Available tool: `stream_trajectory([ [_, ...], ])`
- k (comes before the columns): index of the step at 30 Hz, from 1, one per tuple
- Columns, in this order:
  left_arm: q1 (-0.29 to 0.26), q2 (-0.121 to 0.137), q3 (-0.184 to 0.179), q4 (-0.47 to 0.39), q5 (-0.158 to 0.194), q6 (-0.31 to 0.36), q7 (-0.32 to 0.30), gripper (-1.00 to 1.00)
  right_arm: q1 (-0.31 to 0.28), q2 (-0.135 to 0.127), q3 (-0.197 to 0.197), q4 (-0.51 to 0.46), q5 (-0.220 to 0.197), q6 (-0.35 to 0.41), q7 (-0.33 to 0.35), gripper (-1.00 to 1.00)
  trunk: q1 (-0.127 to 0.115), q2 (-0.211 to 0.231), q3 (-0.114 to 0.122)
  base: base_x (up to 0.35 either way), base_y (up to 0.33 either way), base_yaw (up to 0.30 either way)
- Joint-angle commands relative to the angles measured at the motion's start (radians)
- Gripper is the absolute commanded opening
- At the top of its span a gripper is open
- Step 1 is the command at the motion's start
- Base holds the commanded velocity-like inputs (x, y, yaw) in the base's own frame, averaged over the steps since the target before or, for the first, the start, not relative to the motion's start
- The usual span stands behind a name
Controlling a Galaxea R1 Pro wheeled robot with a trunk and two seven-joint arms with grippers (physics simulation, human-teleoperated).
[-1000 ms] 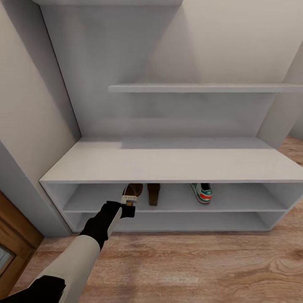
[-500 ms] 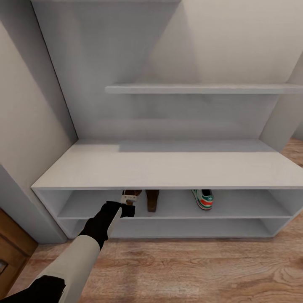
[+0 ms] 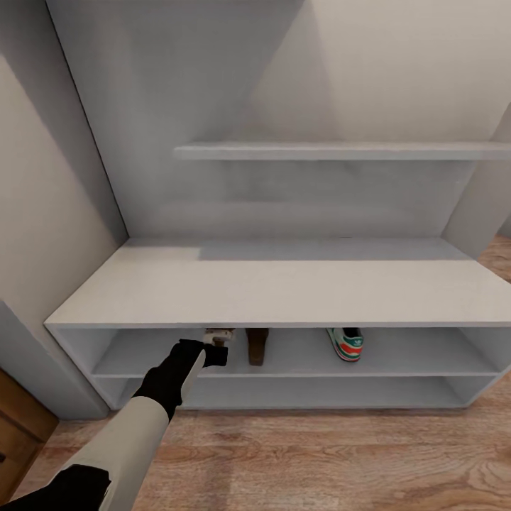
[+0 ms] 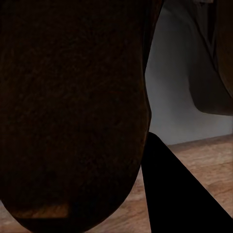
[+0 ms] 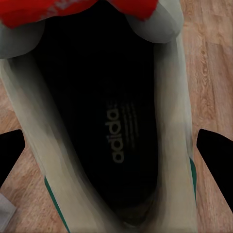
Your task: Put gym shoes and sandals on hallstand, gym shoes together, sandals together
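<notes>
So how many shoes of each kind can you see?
Gym shoes: 2
Sandals: 2
Total: 4 shoes

"adidas" on the gym shoe (image 5: 116, 131) insole

White hallstand (image 3: 284, 291): brown sandal (image 3: 257, 344) and gym shoe (image 3: 346, 343) on upper shelf, well apart.
</notes>
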Motion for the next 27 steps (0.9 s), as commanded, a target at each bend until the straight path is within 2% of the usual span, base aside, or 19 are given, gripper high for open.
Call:
stream_trajectory([
  [1, 0.0, 0.0, -0.001, -0.001, -0.003, 0.006, -0.004, -1.0, -0.001, 0.0, 0.0, -0.001, -0.002, 0.004, -0.004, -1.0, 0.0, 0.0, -0.001, 0.003, 0.0, 0.0],
  [27, 0.0, 0.0, -0.001, -0.002, -0.003, 0.005, -0.004, -1.0, -0.001, 0.0, 0.001, -0.001, -0.001, 0.004, -0.004, -1.0, 0.0, 0.0, -0.001, 0.006, 0.0, 0.0],
])
